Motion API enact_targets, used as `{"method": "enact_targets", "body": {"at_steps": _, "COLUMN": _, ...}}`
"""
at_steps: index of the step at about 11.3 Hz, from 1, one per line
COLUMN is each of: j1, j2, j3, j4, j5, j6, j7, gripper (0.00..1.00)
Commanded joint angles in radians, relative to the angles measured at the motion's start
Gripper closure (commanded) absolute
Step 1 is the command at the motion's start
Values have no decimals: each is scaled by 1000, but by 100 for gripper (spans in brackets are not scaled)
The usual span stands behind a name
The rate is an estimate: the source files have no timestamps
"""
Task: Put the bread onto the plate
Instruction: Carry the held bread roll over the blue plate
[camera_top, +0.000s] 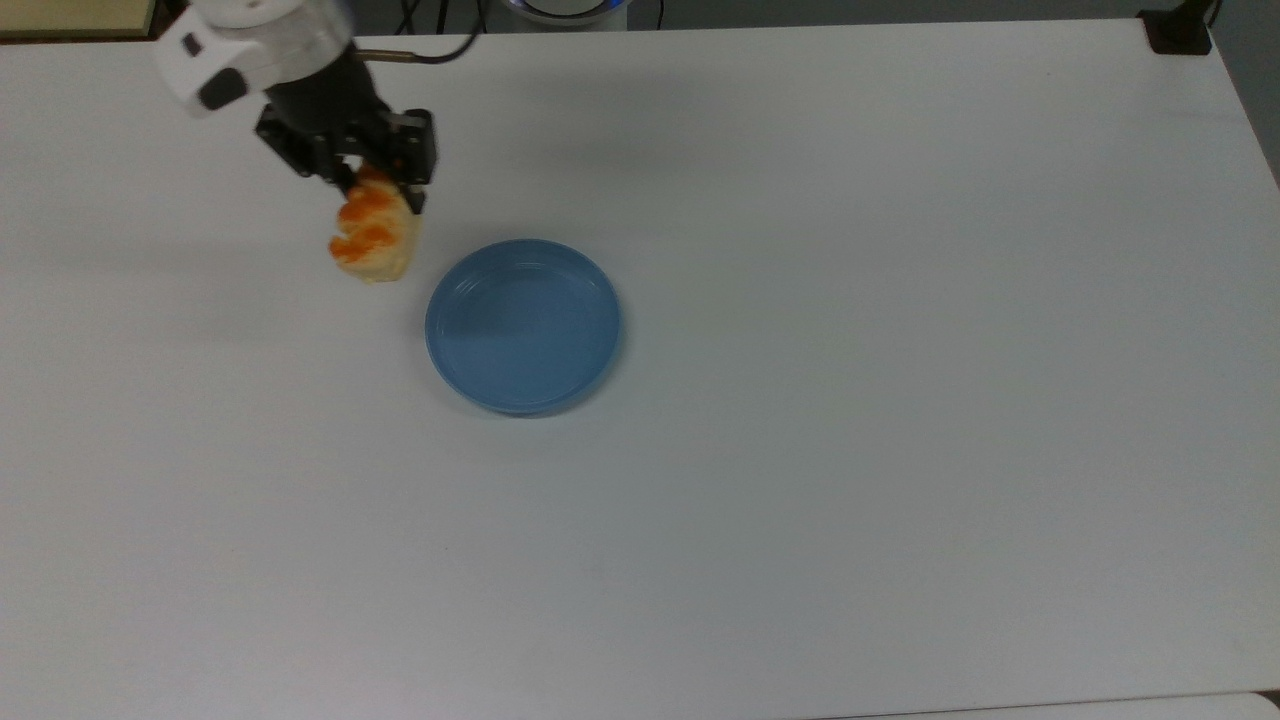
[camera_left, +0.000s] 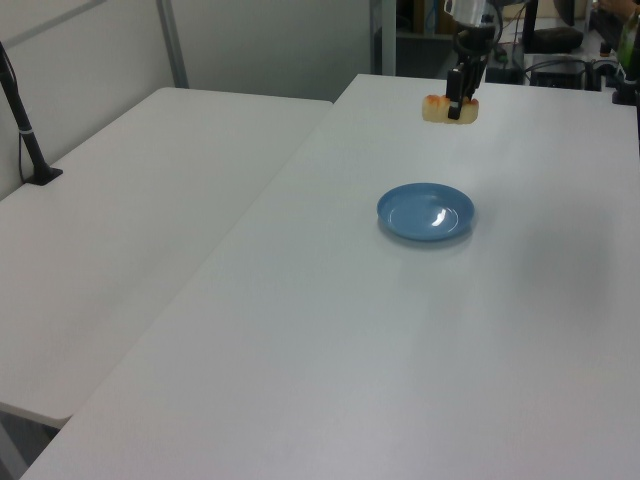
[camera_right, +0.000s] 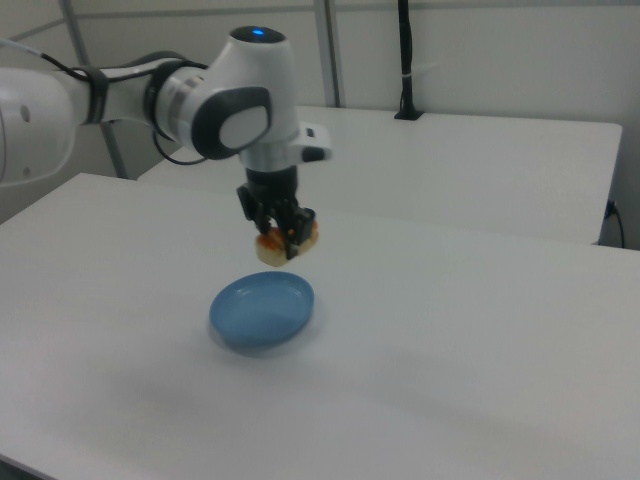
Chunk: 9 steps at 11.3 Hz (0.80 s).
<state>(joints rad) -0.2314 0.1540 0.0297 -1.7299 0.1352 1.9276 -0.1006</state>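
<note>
Bread (camera_top: 374, 238) hangs clamped in the pincer (camera_top: 372, 188) above the tabletop (camera_top: 850, 400), just beside the plate (camera_top: 523, 326) on the top view's left.

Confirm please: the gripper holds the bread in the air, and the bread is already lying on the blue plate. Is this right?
Not quite. The gripper does hold the bread in the air, but the bread is not on the blue plate. The right view shows it lifted above the plate, which has nothing in it.
</note>
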Motion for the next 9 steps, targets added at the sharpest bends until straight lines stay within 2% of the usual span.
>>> {"method": "enact_targets", "body": {"at_steps": 1, "j1": 1, "j2": -14, "j3": 137, "j4": -39, "j5": -106, "j6": -15, "j7": 215, "gripper": 45}}
{"method": "enact_targets", "body": {"at_steps": 3, "j1": 6, "j2": 28, "j3": 180, "j4": -60, "j5": -159, "j6": 1, "j7": 265, "gripper": 45}}
{"method": "enact_targets", "body": {"at_steps": 7, "j1": 27, "j2": 122, "j3": 185, "j4": -106, "j5": -236, "j6": 169, "j7": 347, "gripper": 45}}
{"method": "enact_targets", "body": {"at_steps": 9, "j1": 44, "j2": 189, "j3": 185, "j4": -105, "j5": -313, "j6": 249, "j7": 421, "gripper": 45}}
